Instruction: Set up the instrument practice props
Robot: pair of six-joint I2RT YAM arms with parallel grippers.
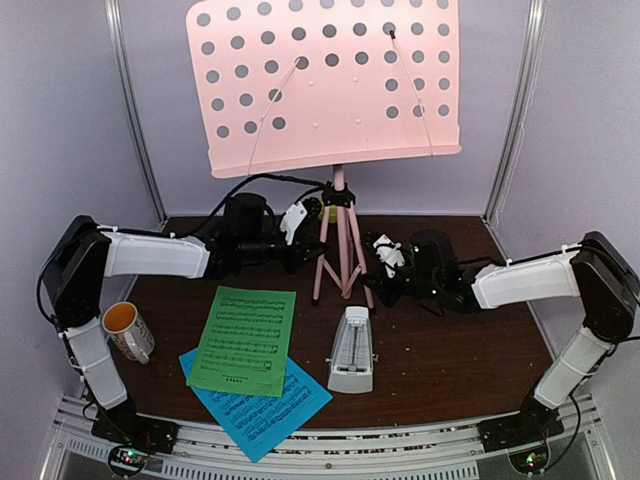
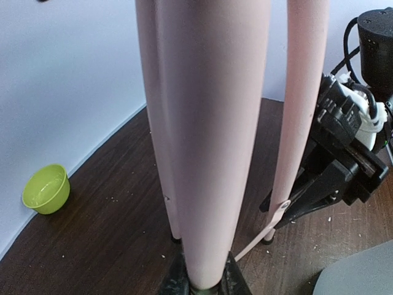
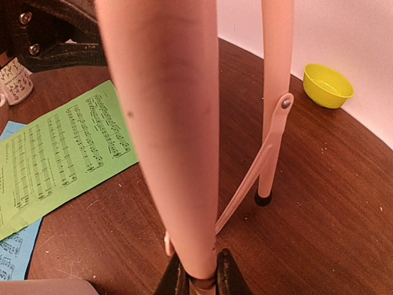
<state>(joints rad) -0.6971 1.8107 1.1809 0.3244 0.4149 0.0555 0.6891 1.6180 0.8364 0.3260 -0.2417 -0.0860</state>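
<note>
The pink music stand (image 1: pixel 325 85) stands upright on its tripod at the back middle of the table, its perforated desk facing me. My left gripper (image 1: pixel 305 252) is shut on the stand's left leg (image 2: pixel 209 123), with the fingertips (image 2: pixel 178 279) on either side of it well above the foot. From the other side, my right gripper (image 1: pixel 378 272) is shut on the right leg (image 3: pixel 166 123). The green sheet (image 1: pixel 245 340) lies partly over the blue sheet (image 1: pixel 265 415) at the front left. The white-grey metronome (image 1: pixel 352 350) stands at the front middle.
A white patterned mug (image 1: pixel 127 330) sits at the left edge beside the left arm. A lime-green bowl (image 2: pixel 46 188) rests near the back wall behind the stand. Walls close in the back and both sides.
</note>
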